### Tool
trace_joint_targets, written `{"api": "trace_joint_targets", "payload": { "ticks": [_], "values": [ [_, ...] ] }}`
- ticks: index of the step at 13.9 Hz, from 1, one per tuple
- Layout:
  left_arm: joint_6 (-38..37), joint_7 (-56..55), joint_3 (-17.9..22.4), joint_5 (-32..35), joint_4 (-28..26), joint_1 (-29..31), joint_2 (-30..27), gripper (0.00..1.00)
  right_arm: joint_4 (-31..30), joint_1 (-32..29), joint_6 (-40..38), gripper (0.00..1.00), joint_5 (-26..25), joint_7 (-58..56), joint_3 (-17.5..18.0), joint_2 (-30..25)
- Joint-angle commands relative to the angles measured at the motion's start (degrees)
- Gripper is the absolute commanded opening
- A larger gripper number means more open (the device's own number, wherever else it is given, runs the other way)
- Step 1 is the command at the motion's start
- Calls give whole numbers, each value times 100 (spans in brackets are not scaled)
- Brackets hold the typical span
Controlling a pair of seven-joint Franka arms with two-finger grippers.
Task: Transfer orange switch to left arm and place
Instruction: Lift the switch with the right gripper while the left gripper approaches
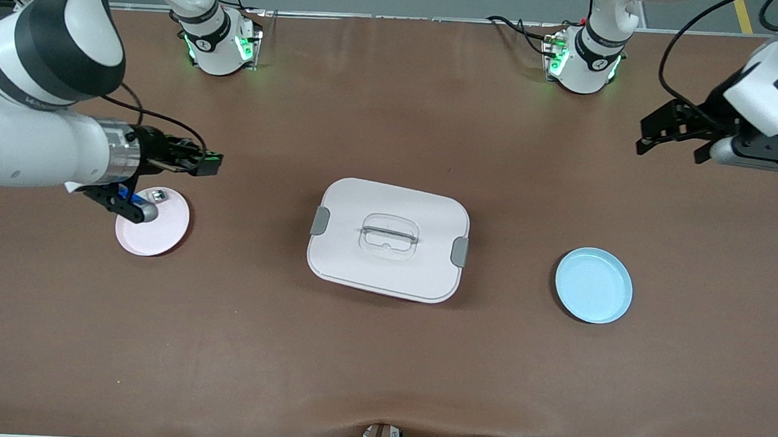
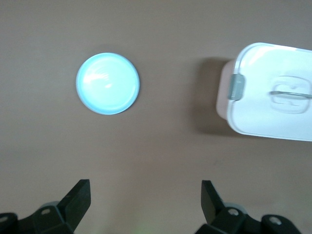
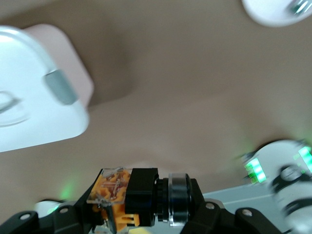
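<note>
My right gripper point(image 1: 193, 158) is shut on the orange switch point(image 3: 127, 194), a black block with an orange part and a clear cap. It holds the switch in the air over the table beside the pink plate point(image 1: 158, 231), toward the right arm's end. The switch shows dark in the front view point(image 1: 180, 154). The white box point(image 1: 388, 239) with grey clips lies in the middle of the table; it also shows in the left wrist view point(image 2: 273, 92) and the right wrist view point(image 3: 29, 92). My left gripper point(image 1: 667, 144) is open and empty, raised over the left arm's end point(image 2: 146, 195).
The pink plate carries a small silver-green item point(image 1: 158, 195); both show in the right wrist view point(image 3: 273, 12). A light blue plate point(image 1: 593, 285) lies between the box and the left arm's end, also in the left wrist view point(image 2: 107, 83). Cables run along the table's near edge.
</note>
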Motion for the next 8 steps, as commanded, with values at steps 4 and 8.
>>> {"api": "trace_joint_targets", "payload": {
  "ticks": [4,8],
  "values": [
    [92,7,-260,-845,137,-14,82,100,130,718,683,17,1318,2188,-51,16],
    [592,51,-629,-1301,128,-31,117,100,130,1386,1720,17,1566,3401,-51,33]
  ]
}}
